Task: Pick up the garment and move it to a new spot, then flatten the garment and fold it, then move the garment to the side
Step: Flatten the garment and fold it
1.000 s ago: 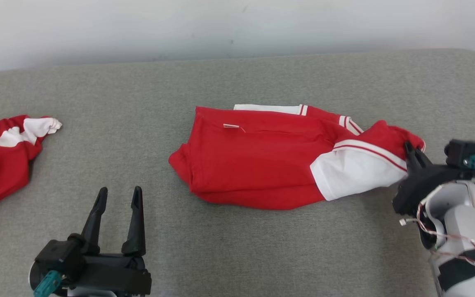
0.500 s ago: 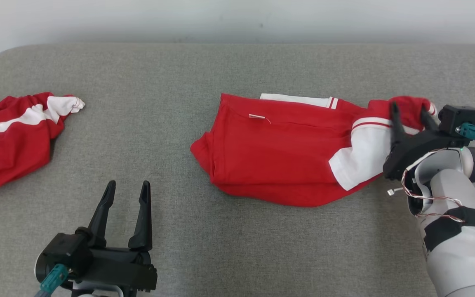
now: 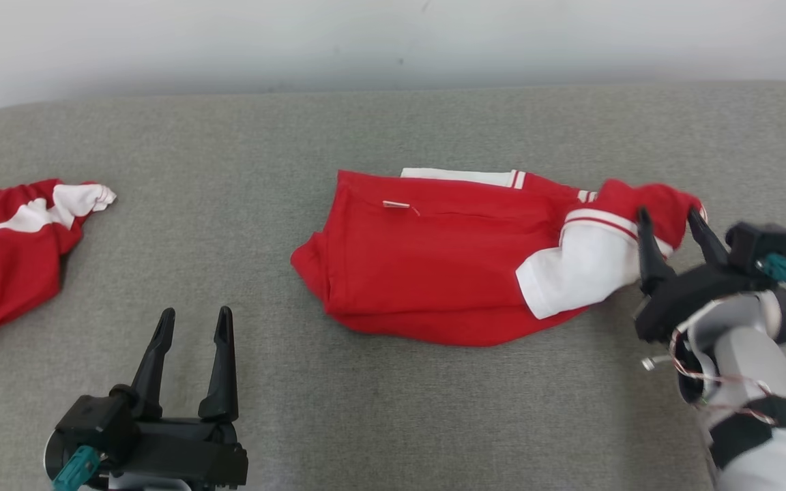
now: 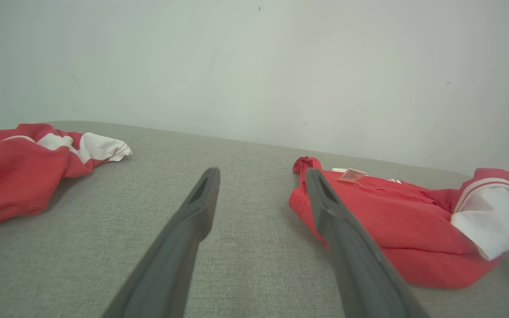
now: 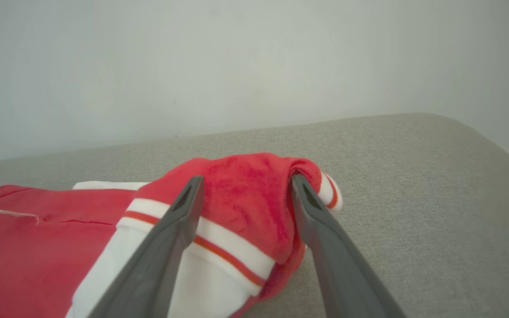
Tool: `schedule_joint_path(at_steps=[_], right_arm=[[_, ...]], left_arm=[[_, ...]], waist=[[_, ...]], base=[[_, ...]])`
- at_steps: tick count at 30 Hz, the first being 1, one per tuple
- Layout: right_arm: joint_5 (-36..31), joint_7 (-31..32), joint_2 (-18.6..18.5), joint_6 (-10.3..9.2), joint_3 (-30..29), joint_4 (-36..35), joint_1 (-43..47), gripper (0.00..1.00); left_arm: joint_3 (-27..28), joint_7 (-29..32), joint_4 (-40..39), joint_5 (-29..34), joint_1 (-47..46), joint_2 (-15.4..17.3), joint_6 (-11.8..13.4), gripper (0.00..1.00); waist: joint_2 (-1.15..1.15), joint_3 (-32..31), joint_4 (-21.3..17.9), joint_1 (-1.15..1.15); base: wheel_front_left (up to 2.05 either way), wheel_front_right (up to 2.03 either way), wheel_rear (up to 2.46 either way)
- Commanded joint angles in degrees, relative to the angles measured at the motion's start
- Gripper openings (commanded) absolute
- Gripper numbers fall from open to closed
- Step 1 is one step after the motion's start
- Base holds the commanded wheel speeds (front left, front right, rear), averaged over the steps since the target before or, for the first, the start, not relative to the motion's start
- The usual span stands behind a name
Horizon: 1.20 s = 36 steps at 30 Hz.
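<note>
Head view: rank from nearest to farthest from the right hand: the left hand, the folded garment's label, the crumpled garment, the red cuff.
1. The red cuff, between the fingers of the open right hand.
2. The label, on the folded garment, toward its left.
3. The left hand, lower left.
4. The crumpled garment, far left edge.
</note>
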Motion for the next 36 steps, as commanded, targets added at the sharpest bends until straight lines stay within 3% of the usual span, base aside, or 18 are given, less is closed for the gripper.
schedule_joint_path(at_steps=[1, 7, 11, 20, 26, 36], right_arm=[[0.0, 1.4, -1.0, -0.15, -0.5, -1.9, 2.9, 1.00], [-4.1, 5.2, -1.4, -0.15, -2.6, -9.5, 10.9, 1.00], [-7.8, 6.1, 0.3, -0.15, -4.2, -17.1, 16.8, 1.00], [-11.0, -1.6, 4.1, -0.15, -3.2, -30.1, 25.2, 1.00], [-10.0, -5.3, 5.4, -0.15, -0.5, -32.0, 28.5, 1.00], [-8.4, -6.2, 5.9, -0.15, 2.1, -30.3, 30.9, 1.00]], left_arm=[[0.2, -0.1, -0.1, 0.4, 0.6, 0.0, 0.1, 1.00], [0.4, -0.1, 0.0, 0.3, 1.1, 0.0, 0.2, 1.00], [0.7, -0.1, 0.2, 0.3, 1.3, 0.0, 0.2, 1.00], [0.8, -0.1, 0.8, 0.0, 2.2, 0.0, 0.2, 1.00], [0.9, -0.1, 1.5, -0.1, 3.7, 0.0, -0.2, 1.00], [2.2, 0.0, 2.4, 0.4, 7.2, 0.0, -0.1, 1.00]], waist=[[0.00, -1.2, -1.4, 0.00], [0.00, -2.0, -2.6, 0.00], [0.00, -2.5, -3.3, 0.00], [0.00, -4.0, -3.9, 0.00], [0.00, -5.9, -3.4, 0.00], [0.00, -9.2, -2.4, 0.00]], base=[[0.00, 0.00, 0.00], [0.00, 0.00, 0.00], [0.00, 0.00, 0.00], [0.00, 0.00, 0.00], [0.00, 0.00, 0.00], [0.00, 0.00, 0.00]])
